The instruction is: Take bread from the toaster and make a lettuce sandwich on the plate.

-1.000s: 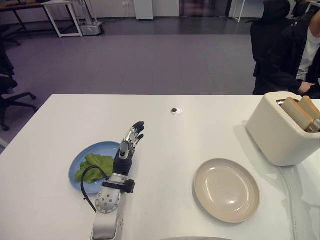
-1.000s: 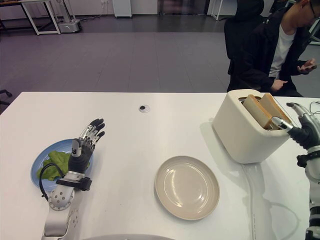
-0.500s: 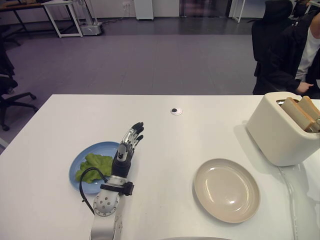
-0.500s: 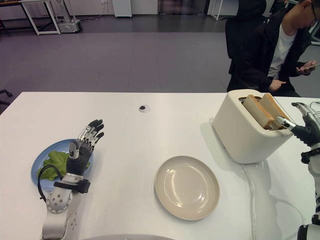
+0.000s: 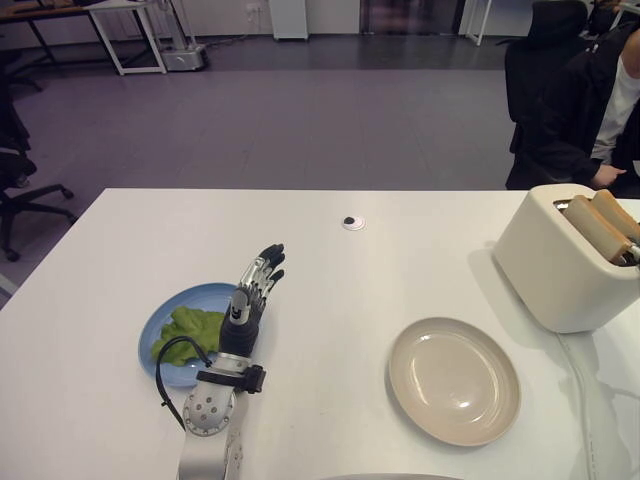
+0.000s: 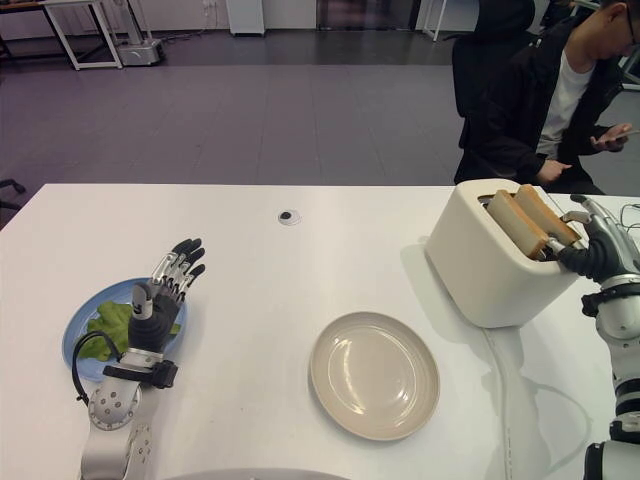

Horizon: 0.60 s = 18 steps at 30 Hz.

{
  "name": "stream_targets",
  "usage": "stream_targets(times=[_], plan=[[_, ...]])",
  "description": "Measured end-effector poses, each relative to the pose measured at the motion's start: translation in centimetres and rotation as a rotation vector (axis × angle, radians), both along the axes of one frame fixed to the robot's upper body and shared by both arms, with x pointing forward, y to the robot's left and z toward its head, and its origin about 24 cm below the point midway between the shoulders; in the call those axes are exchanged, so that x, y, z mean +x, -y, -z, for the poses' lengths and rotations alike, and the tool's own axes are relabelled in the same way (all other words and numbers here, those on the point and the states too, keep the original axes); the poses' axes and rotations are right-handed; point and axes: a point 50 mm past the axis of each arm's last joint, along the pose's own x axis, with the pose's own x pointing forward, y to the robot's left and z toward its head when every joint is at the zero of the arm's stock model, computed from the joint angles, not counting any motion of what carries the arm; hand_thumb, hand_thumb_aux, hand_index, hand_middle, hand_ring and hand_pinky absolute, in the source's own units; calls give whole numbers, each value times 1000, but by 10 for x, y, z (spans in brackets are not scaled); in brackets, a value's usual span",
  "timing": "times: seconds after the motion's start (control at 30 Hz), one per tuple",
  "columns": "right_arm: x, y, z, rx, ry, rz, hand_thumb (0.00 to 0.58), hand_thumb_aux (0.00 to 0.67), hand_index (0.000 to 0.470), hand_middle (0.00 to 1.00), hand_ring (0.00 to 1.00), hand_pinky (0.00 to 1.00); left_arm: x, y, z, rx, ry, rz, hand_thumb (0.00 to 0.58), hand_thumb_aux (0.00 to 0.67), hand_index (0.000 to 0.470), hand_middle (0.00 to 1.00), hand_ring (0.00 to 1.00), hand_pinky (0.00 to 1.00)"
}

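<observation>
Bread [image 6: 531, 222] in toaster [image 6: 478, 268] now has right hand [image 6: 601, 257] beside it.

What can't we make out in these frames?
Right eye view: whether the right hand grips the bread; the rim of the toaster hides the contact.
Both views: bread's lower part, inside the toaster slots.
Lettuce: partly behind the left hand.
Small round thing: too small to identify.

Right hand [image 6: 598, 250] swings in to the toaster [image 6: 485, 270], right by the bread [image 6: 530, 222] — left hand [image 5: 246, 298] eases back a touch.
</observation>
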Motion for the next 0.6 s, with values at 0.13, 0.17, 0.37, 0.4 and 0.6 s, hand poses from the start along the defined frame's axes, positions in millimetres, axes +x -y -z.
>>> stream_targets(times=[0.13, 0.17, 0.37, 0.4, 0.6], plan=[[0, -4, -17, 91, 73, -24, 580, 670, 470, 0, 0, 0, 0, 0, 0, 0, 0, 1, 0, 0, 0, 0, 0, 0], [0, -4, -24, 126, 102, -26, 580, 670, 470, 0, 0, 0, 0, 0, 0, 0, 0, 1, 0, 0, 0, 0, 0, 0], [-3, -11, -84, 345, 338, -91, 580, 670, 470, 0, 0, 0, 0, 1, 0, -4, 0, -1, 0, 0, 0, 0, 0, 0], [-6, -14, -97, 380, 392, -114, 580, 670, 470, 0, 0, 0, 0, 1, 0, -5, 0, -1, 0, 0, 0, 0, 0, 0], [-22, -68, -152, 675, 467, -436, 580, 670, 470, 0, 0, 0, 0, 2, 0, -9, 3, 1, 0, 0, 0, 0, 0, 0]])
